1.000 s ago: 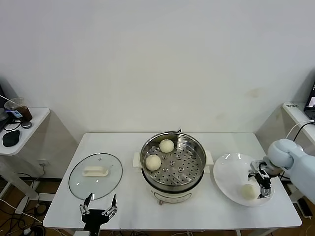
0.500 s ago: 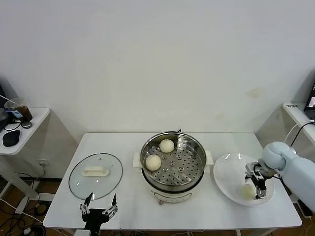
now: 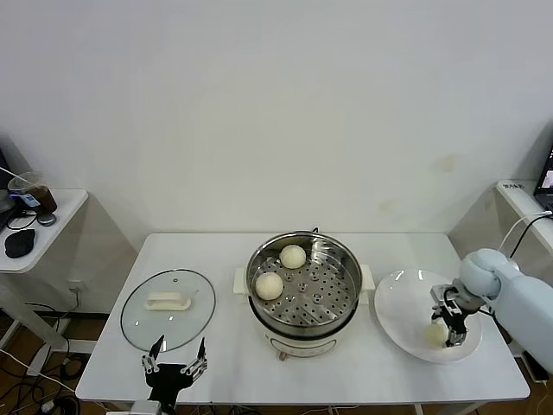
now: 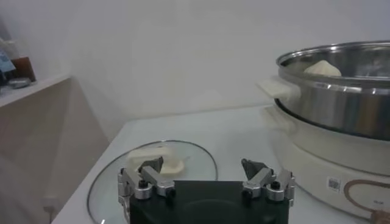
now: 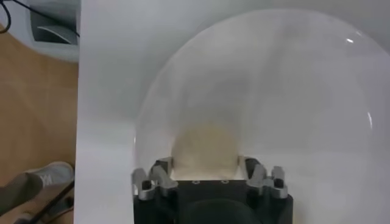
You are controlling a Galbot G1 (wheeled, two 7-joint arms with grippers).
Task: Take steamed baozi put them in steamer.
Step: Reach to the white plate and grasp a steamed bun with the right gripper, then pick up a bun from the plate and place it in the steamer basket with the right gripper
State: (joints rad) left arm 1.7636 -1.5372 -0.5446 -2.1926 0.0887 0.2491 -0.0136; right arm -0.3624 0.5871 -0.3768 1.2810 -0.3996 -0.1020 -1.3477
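1. The right gripper (image 5: 204,173) sits low over the white plate (image 5: 292,79).
2. Its two fingers (image 5: 159,171) flank one steamed baozi (image 5: 204,145) lying on the plate.
3. The plate rests on a white table (image 5: 106,91); wooden floor (image 5: 33,115) shows beyond the table's edge.

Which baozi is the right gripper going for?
The baozi on the plate, between the right gripper's fingers; two others sit inside the steamer.

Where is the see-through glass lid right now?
In the head view, the round glass lid lies flat on the white table's left side, beside the shiny steel steamer, near the left gripper.
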